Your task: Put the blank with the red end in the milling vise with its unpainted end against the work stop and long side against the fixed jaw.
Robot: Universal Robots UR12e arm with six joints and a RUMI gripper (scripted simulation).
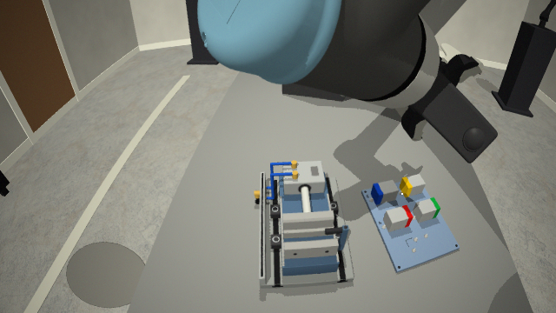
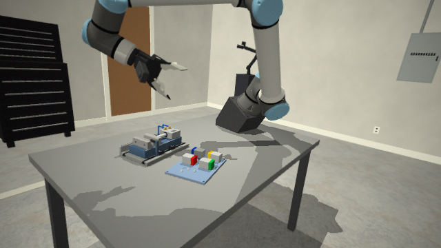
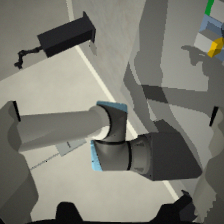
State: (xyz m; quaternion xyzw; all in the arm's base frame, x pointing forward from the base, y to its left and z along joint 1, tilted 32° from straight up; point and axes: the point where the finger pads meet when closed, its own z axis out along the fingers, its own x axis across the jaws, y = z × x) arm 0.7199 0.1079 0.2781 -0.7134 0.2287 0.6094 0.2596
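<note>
The grey blank with the red end [image 1: 399, 218] lies flat on the blue plate [image 1: 410, 228], to the right of the vise; it also shows in the exterior view [image 2: 189, 159]. The milling vise [image 1: 304, 222] stands on the table, with the hosed block [image 1: 304, 177] at its far end, the fixed jaw [image 1: 309, 249] near its front end, and the short black work stop [image 1: 333, 230] between the jaws. My gripper [image 2: 175, 80] is open and empty, high above the table, well above the vise [image 2: 151, 145]. The wrist view shows the arm's own base.
Three other blanks lie on the plate: blue-ended [image 1: 383, 192], yellow-ended [image 1: 413, 184] and green-ended [image 1: 427, 209]. The arm's base [image 2: 239, 117] stands at the table's far side. A black drawer cabinet [image 2: 32, 80] stands off the table at the left.
</note>
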